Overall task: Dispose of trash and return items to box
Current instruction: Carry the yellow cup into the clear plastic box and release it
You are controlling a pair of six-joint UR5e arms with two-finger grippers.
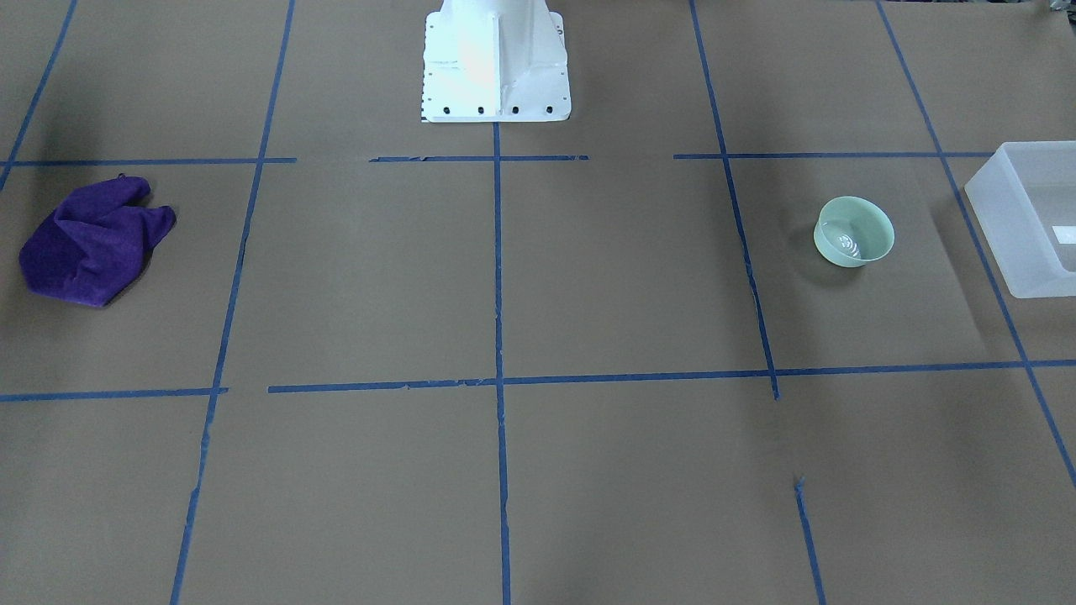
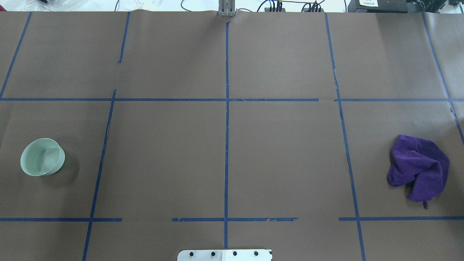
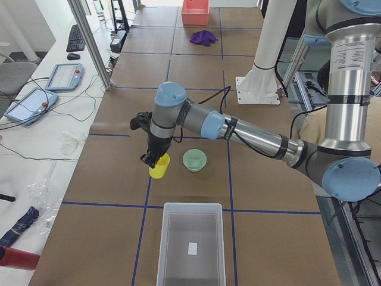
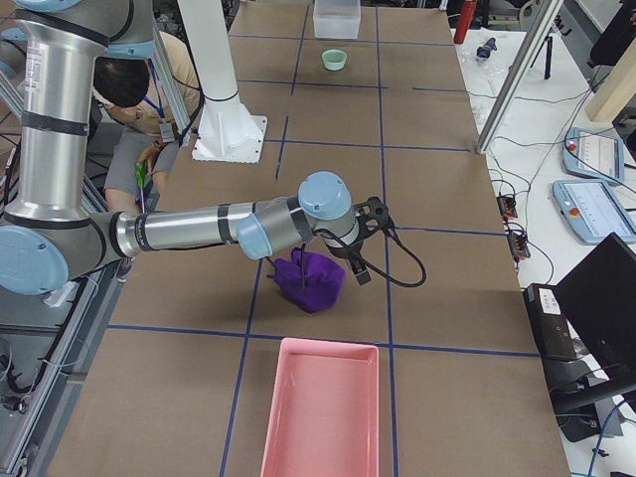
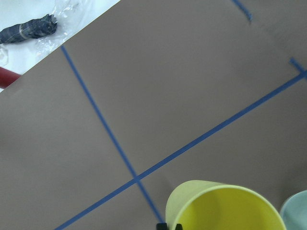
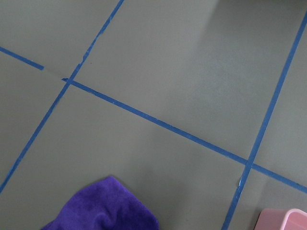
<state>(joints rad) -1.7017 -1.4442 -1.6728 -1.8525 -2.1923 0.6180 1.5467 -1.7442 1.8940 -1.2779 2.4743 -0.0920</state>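
Note:
The yellow cup (image 3: 159, 167) is at my left gripper (image 3: 153, 159), just beside the mint-green bowl (image 3: 194, 159) and short of the frosted box (image 3: 164, 238). In the left wrist view the cup (image 5: 220, 206) fills the bottom edge, the fingertips (image 5: 163, 225) sit at its rim, and the bowl (image 5: 296, 211) is at the corner. The bowl (image 1: 853, 231) and box (image 1: 1000, 227) show from the front, without cup or arms. My right gripper (image 4: 328, 264) hangs over the purple cloth (image 4: 310, 283). Whether it is open or shut I cannot tell.
A pink bin (image 4: 320, 412) stands beyond the purple cloth (image 6: 103, 208) at the table's right end. The white robot base (image 1: 496, 63) stands at mid table. Blue tape lines grid the brown table cover. A red object and a wrapped dark bundle (image 5: 29, 28) lie off the table.

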